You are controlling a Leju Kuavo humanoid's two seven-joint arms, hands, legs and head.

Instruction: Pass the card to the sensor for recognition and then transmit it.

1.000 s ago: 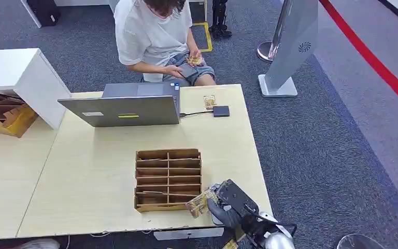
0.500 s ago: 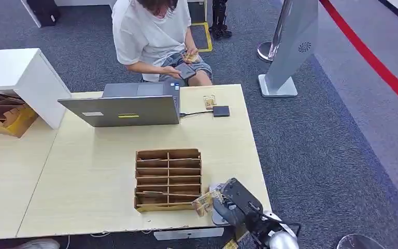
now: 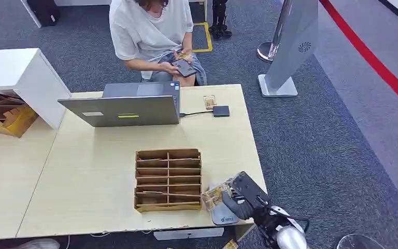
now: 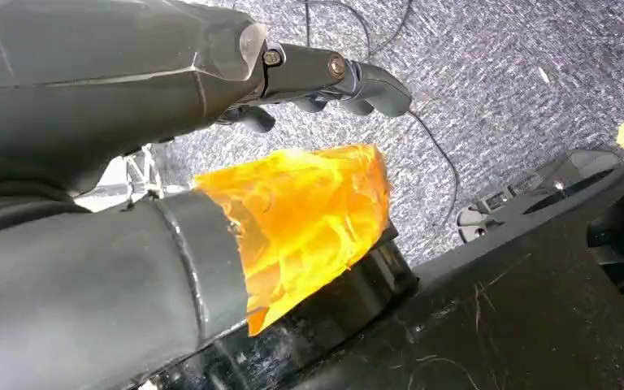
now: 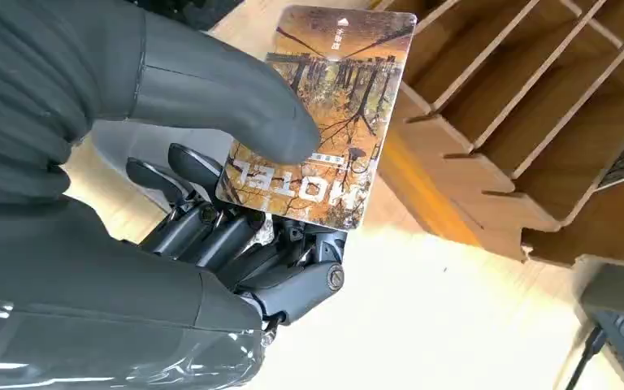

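My left hand point(image 4: 325, 77) hangs down beside me over the grey carpet point(image 4: 496, 73), its dark fingers spread open and holding nothing.

On the worktop point(image 3: 93, 171), just to the left of my right hand, stands the wooden slotted rack point(image 3: 168, 180), with one card lying in its nearest row. Beyond it, farther from me, an open laptop point(image 3: 124, 106) sits with a cable running to a small dark box point(image 3: 221, 111), and another card point(image 3: 209, 101) lies just beside that box. Behind the laptop a person point(image 3: 150, 31) in a white shirt sits holding a phone.

My right hand point(image 3: 241, 196) hovers at the near right corner of the worktop, pinching the card point(image 5: 321, 114) between the thumb on its printed face and the fingers point(image 5: 203, 223) behind it. The card shows autumn trees and the word HOTEL. In the head view it sticks out from my hand toward the rack, close to the rack's near right corner; I cannot tell whether they touch. Directly under my hand lies a flat grey sensor pad point(image 3: 223, 215) at the worktop's edge.
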